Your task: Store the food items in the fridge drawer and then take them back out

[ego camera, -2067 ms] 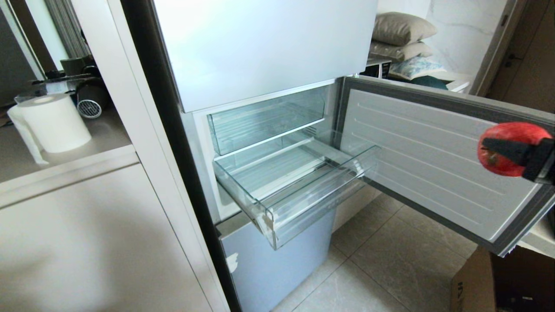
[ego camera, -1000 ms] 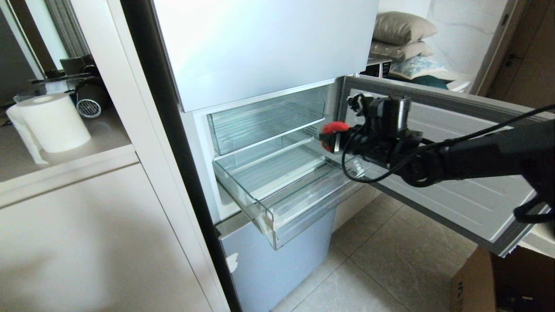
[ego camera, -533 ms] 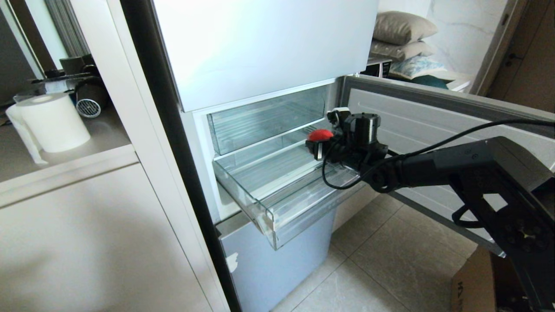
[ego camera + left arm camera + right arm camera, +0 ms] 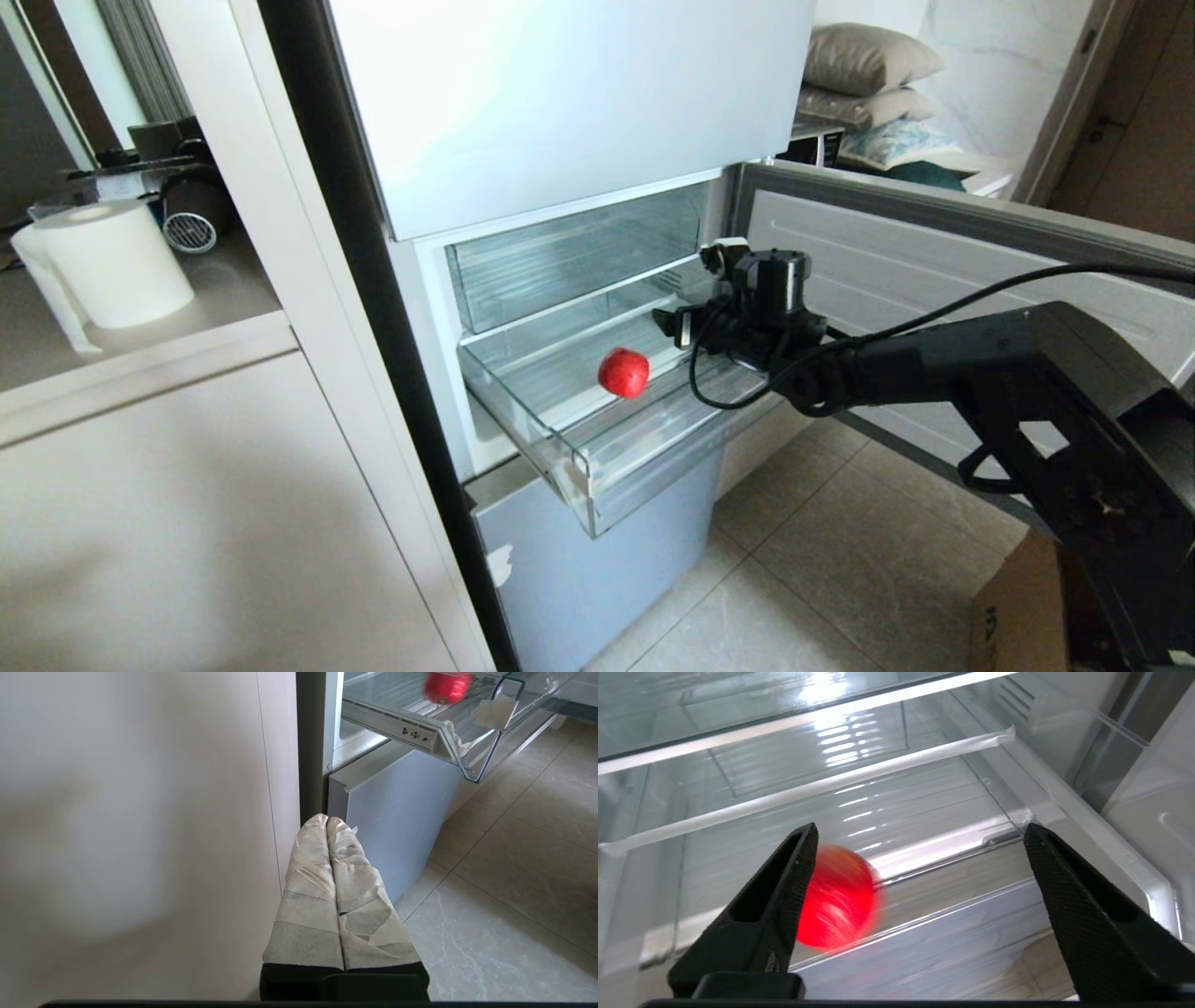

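Observation:
The red fruit (image 4: pixel 624 372) lies free inside the pulled-out clear fridge drawer (image 4: pixel 653 439), near its middle, and shows blurred in the right wrist view (image 4: pixel 838 896). My right gripper (image 4: pixel 674 322) hangs open above the drawer's right rear part, up and to the right of the fruit. In the right wrist view the right gripper (image 4: pixel 920 828) holds nothing, and the fruit sits beyond one black finger (image 4: pixel 784 896). My left gripper (image 4: pixel 327 820) is shut and empty, parked low beside the white cabinet, with the fruit (image 4: pixel 441 686) and the drawer (image 4: pixel 472 751) above it.
An upper clear bin (image 4: pixel 569 252) sits pushed in above the drawer. The open fridge door (image 4: pixel 934 308) stands to the right, behind my right arm. A closed freezer front (image 4: pixel 597 560) is below, a cardboard box (image 4: pixel 1018 616) on the floor, a paper roll (image 4: pixel 112 266) on the left counter.
My right gripper carried the fruit in from the right to above the drawer, then opened. The fruit dropped out of it and now lies lower and further left in the drawer.

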